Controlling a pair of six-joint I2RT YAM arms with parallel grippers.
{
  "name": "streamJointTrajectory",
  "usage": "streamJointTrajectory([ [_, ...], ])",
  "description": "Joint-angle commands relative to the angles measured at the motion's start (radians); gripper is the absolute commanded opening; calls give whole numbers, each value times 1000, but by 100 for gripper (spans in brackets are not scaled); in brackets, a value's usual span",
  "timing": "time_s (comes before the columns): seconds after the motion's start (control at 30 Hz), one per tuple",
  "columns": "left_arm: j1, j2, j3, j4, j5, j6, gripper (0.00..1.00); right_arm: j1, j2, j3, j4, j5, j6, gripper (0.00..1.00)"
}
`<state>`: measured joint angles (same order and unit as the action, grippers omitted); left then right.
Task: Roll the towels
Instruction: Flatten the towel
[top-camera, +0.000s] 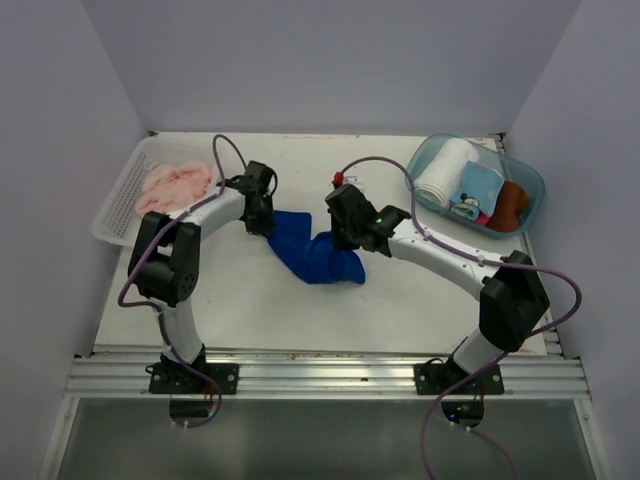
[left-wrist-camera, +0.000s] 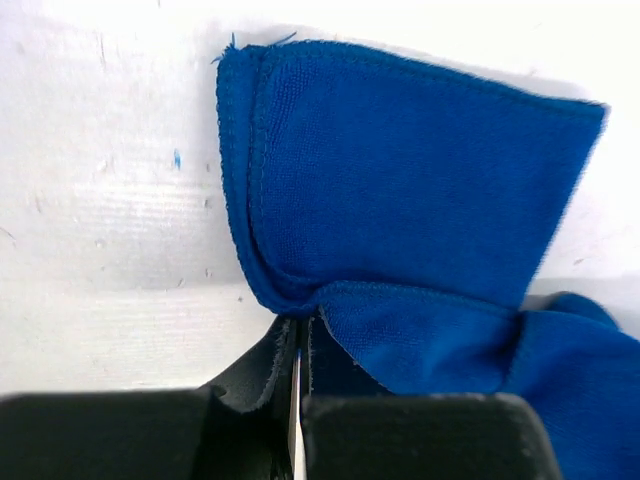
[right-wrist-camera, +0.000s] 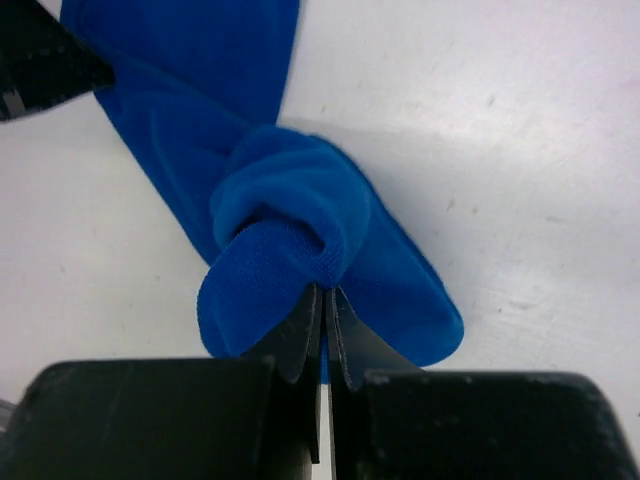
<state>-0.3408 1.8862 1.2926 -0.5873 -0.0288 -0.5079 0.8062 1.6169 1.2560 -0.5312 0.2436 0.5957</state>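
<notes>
Left gripper (left-wrist-camera: 297, 340), fully closed, pinches the blue towel (top-camera: 315, 258) at centre frame; right gripper (right-wrist-camera: 325, 300), likewise closed, clamps its bunched end; pink towel (top-camera: 175, 185) lies in basket (top-camera: 110, 217) upper left.

A white tabletop (top-camera: 420, 310), scuffed and flecked with small marks, is boxed in by a left wall (top-camera: 60, 120), a far wall (top-camera: 330, 60) and a right wall (top-camera: 600, 110), all plain pale lilac. Along its near edge runs a ribbed aluminium rail (top-camera: 330, 377), with a dull grey-green panel (top-camera: 330, 440) nearer still. The light is even and the shadows are soft.
</notes>
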Motion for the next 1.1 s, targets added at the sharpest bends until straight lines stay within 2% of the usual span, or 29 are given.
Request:
streamJointTrajectory([
  [0.0, 14, -50, 103, -6, 6, 17, 0, -93, -29, 94, 17, 31, -45, 0],
  [0.17, 54, -104, 354, -78, 24, 48, 0, -266, -145, 213, -9, 8, -120, 0],
  [0.23, 92, -130, 486, -127, 61, 55, 0, -283, -179, 262, -33, 34, -160, 0],
  [0.3, 121, -172, 549, -150, 98, 52, 0, -289, -251, 304, -58, 71, -187, 0],
  [0.37, 157, -217, 582, -146, 112, 51, 0, -288, -316, 278, -56, 121, -194, 0],
  [0.5, 190, -373, 510, -144, 102, 55, 0, -288, -487, 142, -78, 187, -136, 0],
  [0.67, 192, -550, 242, -144, 125, 89, 0, -288, -718, -141, -154, 134, -10, 0],
  [0.73, 192, -581, 136, -140, 170, 82, 0, -286, -761, -240, -151, 39, 51, 21],
  [0.77, 192, -578, 105, -117, 190, 80, 10, -288, -776, -329, -150, 13, 71, 30],
  [0.8, 192, -547, 79, -100, 208, 77, 27, -286, -772, -358, -159, -3, 114, 42],
  [0.83, 192, -521, 42, -82, 210, 75, 66, -286, -760, -380, -176, 6, 136, 44],
  [0.87, 192, -489, 36, -62, 205, 77, 77, -286, -729, -400, -200, 13, 151, 46],
  [0.9, 192, -404, 46, -74, 190, 75, 80, -286, -714, -400, -210, 37, 167, 46],
  [1.0, 191, -279, 160, -161, 193, 80, 80, -288, -680, -365, -231, 49, 159, 46],
  [1.07, 191, -289, 162, -140, 190, 78, 79, -288, -683, -360, -233, 69, 154, 46],
])
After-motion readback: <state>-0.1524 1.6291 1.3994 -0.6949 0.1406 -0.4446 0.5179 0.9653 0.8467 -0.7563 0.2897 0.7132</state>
